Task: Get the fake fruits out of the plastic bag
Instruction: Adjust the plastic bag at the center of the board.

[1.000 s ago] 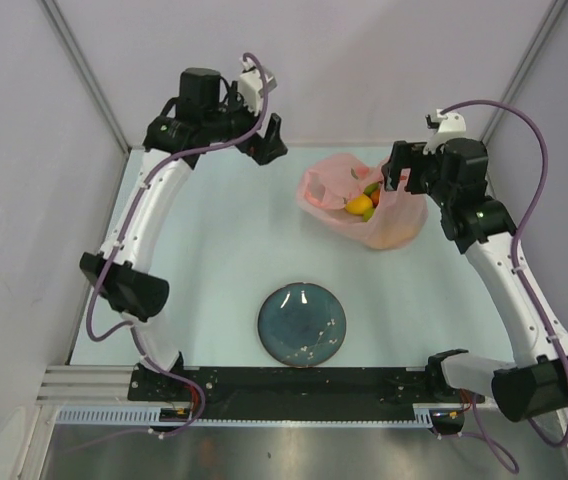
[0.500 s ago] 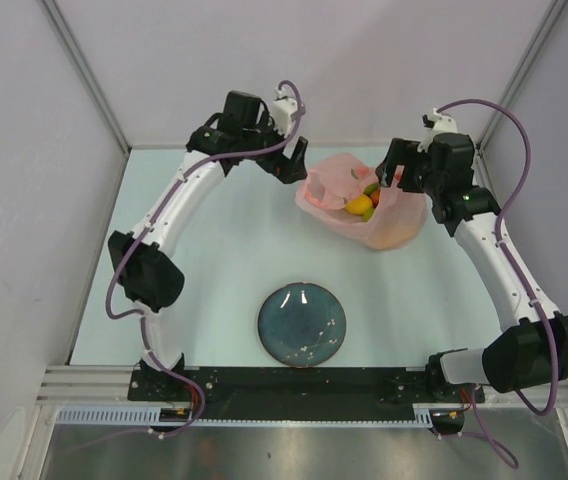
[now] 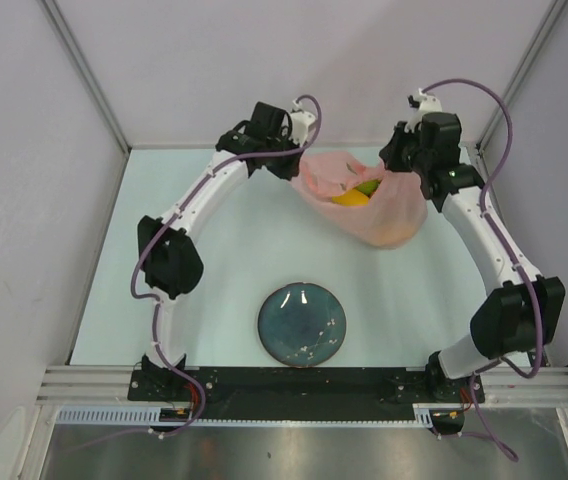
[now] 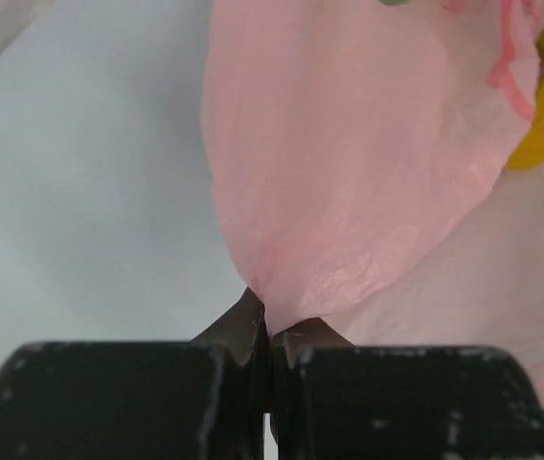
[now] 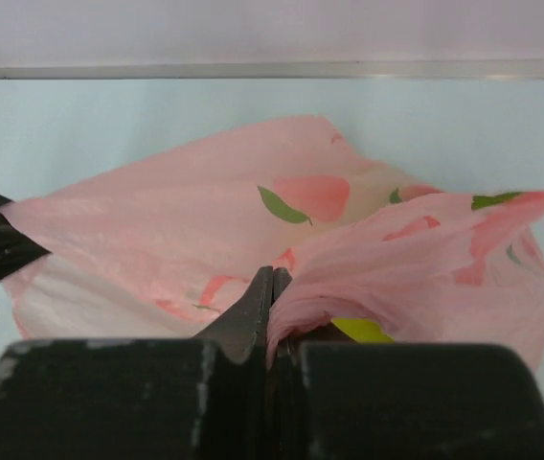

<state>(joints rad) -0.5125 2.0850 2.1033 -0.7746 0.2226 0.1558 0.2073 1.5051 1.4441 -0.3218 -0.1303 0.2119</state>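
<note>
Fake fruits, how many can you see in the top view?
2: a yellow fruit and a green fruit beside it, both inside the pink plastic bag. More may be hidden inside.

Bright, even, diffuse light from above; barely any shadow on tabletop (image 3: 244,270). Small glints on plate (image 3: 302,324). Top view sharp, slight wide-angle bend at edges. Left wrist view soft, plastic bag (image 4: 349,172) blurred up close; black left claw (image 4: 269,321) underexposed, detail lost.
</note>
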